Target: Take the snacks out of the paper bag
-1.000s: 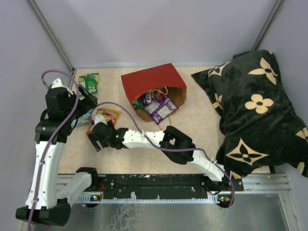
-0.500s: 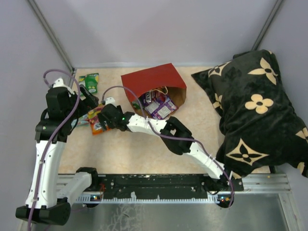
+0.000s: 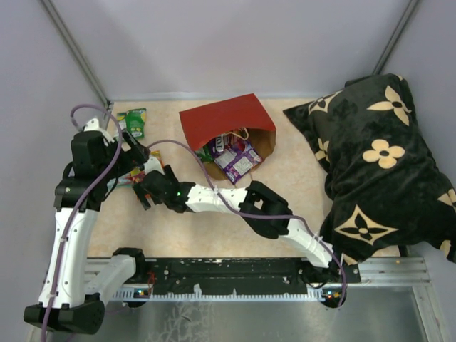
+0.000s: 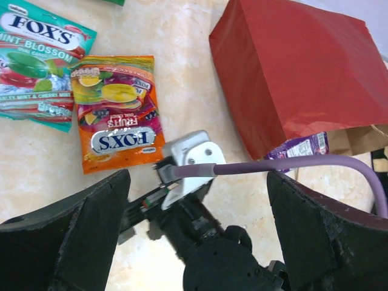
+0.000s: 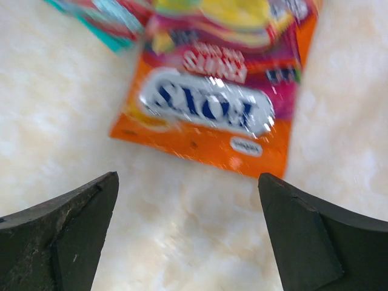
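Bright, even light falls from above; shadows are faint and soft-edged; the right wrist view is smeared by motion blur, the orange packet (image 5: 212, 103) and its lettering unsharp; the left wrist view is crisp, with small glints on the glossy green packet (image 4: 36, 54).

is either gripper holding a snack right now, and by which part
Nothing is held. The right gripper is open above the orange packet, which lies flat and free; the left gripper is open and empty.
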Controlling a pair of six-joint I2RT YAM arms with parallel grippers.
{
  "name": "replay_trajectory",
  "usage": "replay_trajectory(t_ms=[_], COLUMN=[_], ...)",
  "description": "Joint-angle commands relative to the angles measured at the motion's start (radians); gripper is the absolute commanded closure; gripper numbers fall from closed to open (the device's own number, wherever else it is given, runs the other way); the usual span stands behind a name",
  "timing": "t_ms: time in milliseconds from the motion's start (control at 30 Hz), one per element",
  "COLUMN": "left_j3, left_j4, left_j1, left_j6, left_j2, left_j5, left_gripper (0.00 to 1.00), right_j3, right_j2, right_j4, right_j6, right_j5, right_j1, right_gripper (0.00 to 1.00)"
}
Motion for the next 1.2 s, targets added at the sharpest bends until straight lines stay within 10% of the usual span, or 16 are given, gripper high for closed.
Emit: replay_trajectory(t_ms=[0, 267, 1167], left_j3=[0.028, 0.108, 0.148], left_j4=[-0.002, -0.021, -0.044], left_j1=[0.005, 0.007, 0.008], left_j6=[0.005, -0.024, -0.022], left_j2=[-0.005, 0.011, 0.021], left_j5=[0.07, 0.11, 0.154], left_gripper=[0.0, 0.0, 0.0], right_j3=[0.163, 0.448, 0.631], right_j2=[0.052, 0.251, 0.408], right_j4=[0.146, 0.125, -0.284], right_j6=[-0.127, -0.159, -0.178], right_j5=[0.076, 0.036, -0.154], right_j1=[0.004, -0.033, -0.121], right_gripper=[0.01, 0.02, 0.03])
